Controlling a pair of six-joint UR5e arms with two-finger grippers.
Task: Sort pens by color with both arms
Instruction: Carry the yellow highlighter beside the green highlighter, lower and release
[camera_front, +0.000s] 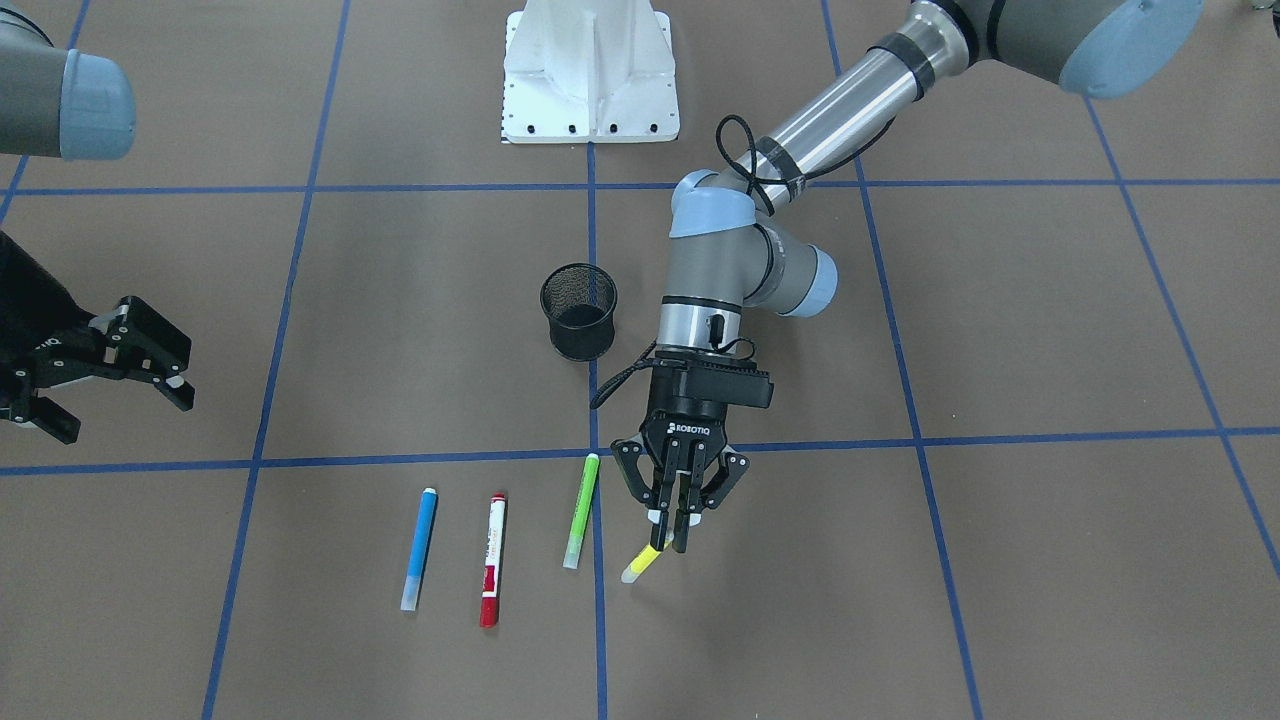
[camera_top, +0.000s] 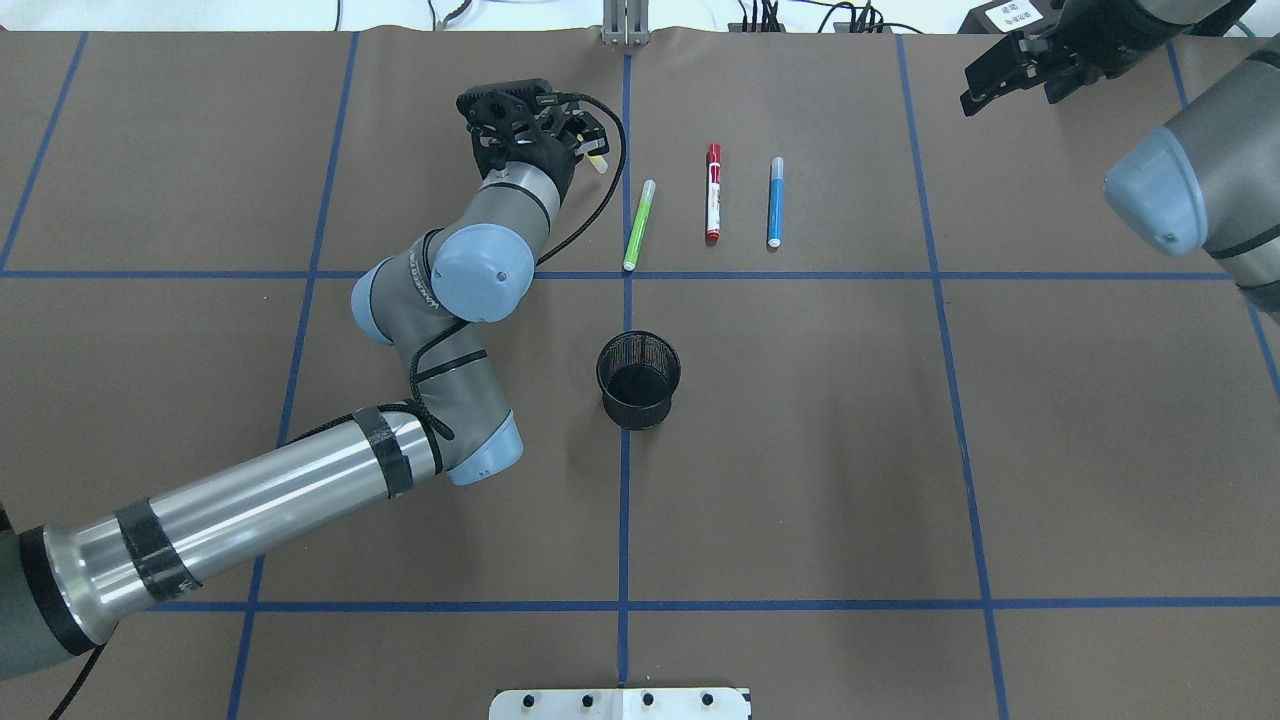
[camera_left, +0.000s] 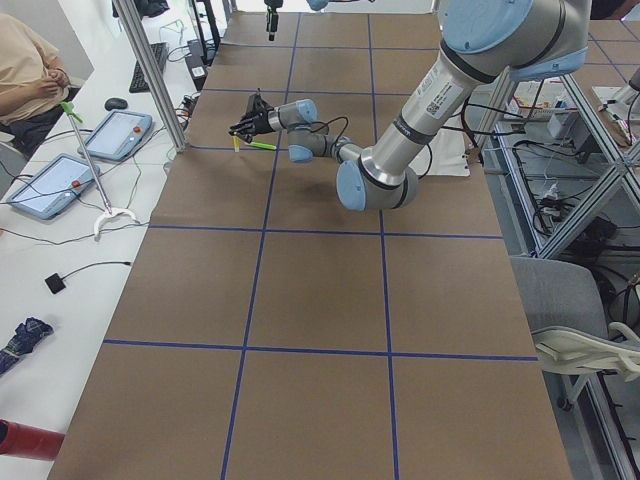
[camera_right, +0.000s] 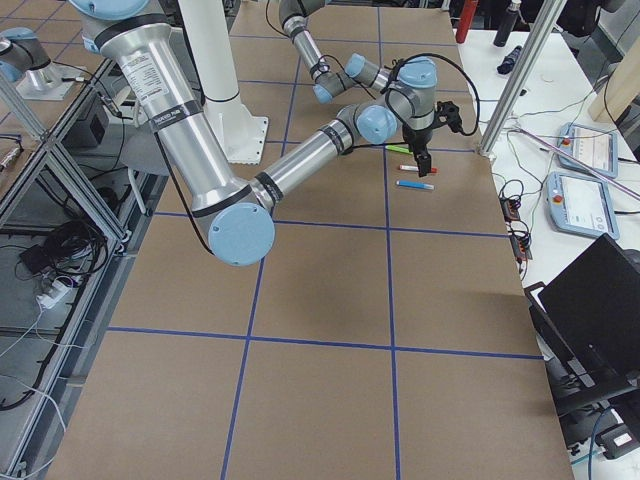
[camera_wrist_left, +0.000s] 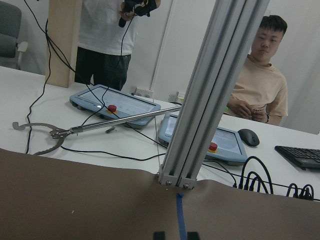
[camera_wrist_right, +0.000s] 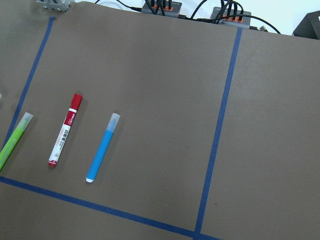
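Observation:
My left gripper (camera_front: 672, 535) is shut on the upper end of the yellow pen (camera_front: 641, 563). The pen hangs tilted, its capped end down by the table, just right of the green pen (camera_front: 581, 510). The red-and-white pen (camera_front: 492, 560) and the blue pen (camera_front: 419, 548) lie parallel beside it. In the overhead view the left gripper (camera_top: 590, 150) is left of the green (camera_top: 640, 225), red (camera_top: 713, 192) and blue (camera_top: 775, 202) pens. My right gripper (camera_front: 115, 410) is open and empty, off to the side. The right wrist view shows the blue (camera_wrist_right: 102, 148), red (camera_wrist_right: 65, 130) and green (camera_wrist_right: 12, 142) pens.
A black mesh cup (camera_top: 639, 380) stands upright on the centre tape line, nearer the robot than the pens. The white pedestal base (camera_front: 590, 70) is behind it. An aluminium post (camera_wrist_left: 210, 95), control tablets and operators are past the table's far edge.

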